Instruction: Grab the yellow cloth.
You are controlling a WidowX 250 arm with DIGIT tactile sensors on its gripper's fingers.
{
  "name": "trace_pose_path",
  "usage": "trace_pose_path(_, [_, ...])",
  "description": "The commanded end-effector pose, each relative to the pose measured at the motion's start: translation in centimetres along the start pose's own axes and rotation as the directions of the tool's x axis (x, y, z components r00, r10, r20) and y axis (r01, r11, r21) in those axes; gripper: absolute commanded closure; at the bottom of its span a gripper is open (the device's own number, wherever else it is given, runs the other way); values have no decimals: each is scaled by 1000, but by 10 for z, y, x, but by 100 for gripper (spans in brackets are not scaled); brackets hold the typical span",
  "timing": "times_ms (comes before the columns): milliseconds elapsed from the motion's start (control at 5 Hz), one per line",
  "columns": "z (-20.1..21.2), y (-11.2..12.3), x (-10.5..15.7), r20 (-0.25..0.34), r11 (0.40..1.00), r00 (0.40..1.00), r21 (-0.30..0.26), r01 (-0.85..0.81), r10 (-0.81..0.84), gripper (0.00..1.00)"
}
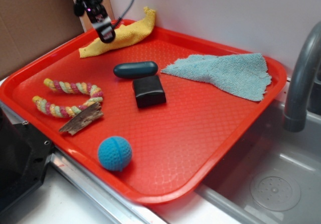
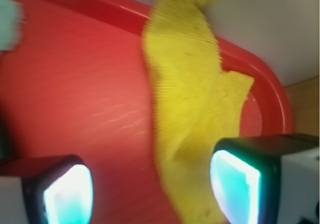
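Both fingers of the gripper (image 2: 150, 189) stand spread over the yellow cloth (image 2: 192, 108), so an off-centre closing may pinch only its edge

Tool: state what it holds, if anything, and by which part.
Nothing is held. The tool is open above the yellow cloth, whose strip runs between its two fingers on the red tray.

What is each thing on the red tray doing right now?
yellow cloth: stretched out long, one end draped up over the tray rim
gripper: open, above the yellow cloth
teal cloth: spread flat
rope toy: bent in a U
blue ball: resting on the tray
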State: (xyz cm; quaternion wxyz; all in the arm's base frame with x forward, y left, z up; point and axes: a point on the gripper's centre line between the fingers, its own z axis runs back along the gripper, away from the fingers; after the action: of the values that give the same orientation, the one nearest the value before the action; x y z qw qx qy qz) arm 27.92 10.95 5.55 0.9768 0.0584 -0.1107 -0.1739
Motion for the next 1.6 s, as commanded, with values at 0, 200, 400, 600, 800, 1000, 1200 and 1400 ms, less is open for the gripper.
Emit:
trace_pose_path(0, [-34, 22, 16, -24, 996, 996, 10, 89, -89, 0])
trace_pose_path(200, [-38, 21, 18, -25, 996, 995, 11, 93, -92, 0])
trace_pose_path(400, [-41, 21, 17, -26, 995, 994, 10, 103, -102, 0])
trace_pose_path(600, [-44, 20, 13, -27, 996, 996, 5, 90, -90, 25])
trace_pose_path(800, [-43, 20, 12, -23, 997, 997, 8, 73, -72, 100])
trace_pose_path(1000, [-41, 19, 11, -21, 998, 997, 3, 70, -70, 100])
trace_pose_path(1200, [-41, 18, 9, -21, 998, 998, -2, 66, -66, 100])
trace_pose_path(1400, [-32, 16, 6, -17, 999, 999, 5, 50, -50, 100])
